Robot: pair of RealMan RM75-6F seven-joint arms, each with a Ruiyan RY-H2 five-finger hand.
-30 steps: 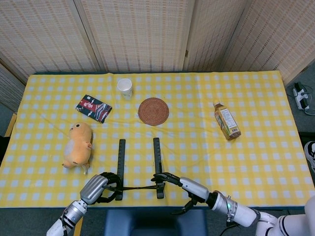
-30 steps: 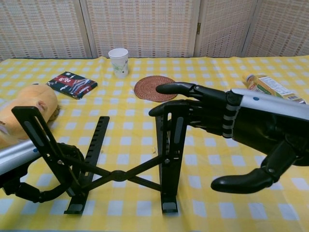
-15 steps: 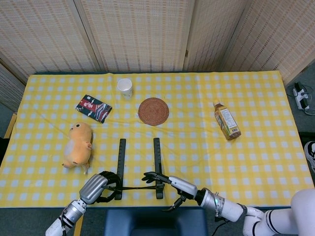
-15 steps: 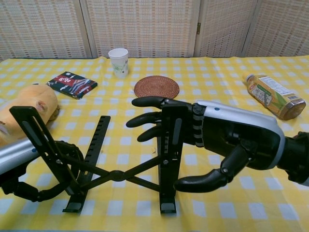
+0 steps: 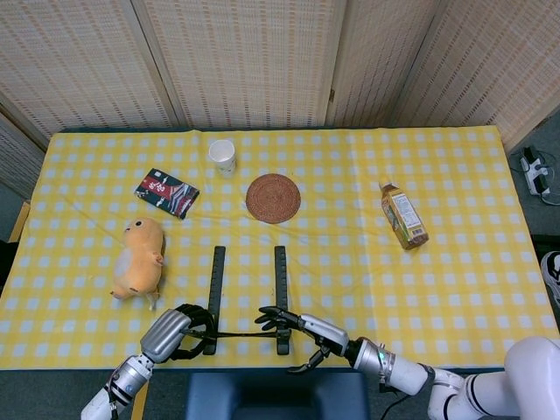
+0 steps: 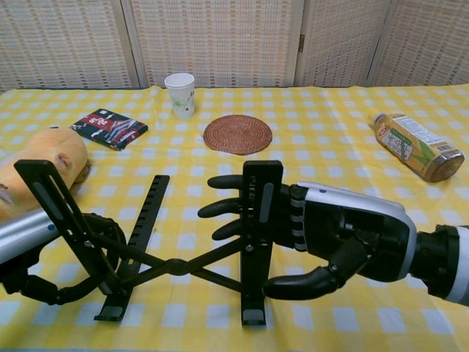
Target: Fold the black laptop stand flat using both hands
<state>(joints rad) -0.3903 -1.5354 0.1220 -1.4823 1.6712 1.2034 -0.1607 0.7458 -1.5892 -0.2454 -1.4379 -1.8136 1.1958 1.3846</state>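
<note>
The black laptop stand (image 5: 246, 291) stands unfolded near the table's front edge, two rails joined by a crossed link (image 6: 176, 265). My left hand (image 5: 176, 332) grips the base of the left raised arm (image 6: 53, 203), fingers curled round it (image 6: 45, 284). My right hand (image 6: 344, 238) is at the right raised arm (image 6: 261, 213). Its straight fingers reach behind the arm, and its thumb (image 6: 297, 284) curls in front, lower down and apart from them. In the head view the right hand (image 5: 296, 325) lies over the right rail's near end.
A yellow plush toy (image 5: 139, 257) lies left of the stand. Farther back are a dark packet (image 5: 166, 192), a paper cup (image 5: 222, 156) and a woven coaster (image 5: 273, 198). A tea bottle (image 5: 403, 216) lies at the right. The table's front edge runs just below the stand.
My right hand has moved left and lower, from beside the right raised arm to straddling it, fingers behind and thumb in front. The left hand and the stand have barely moved.
</note>
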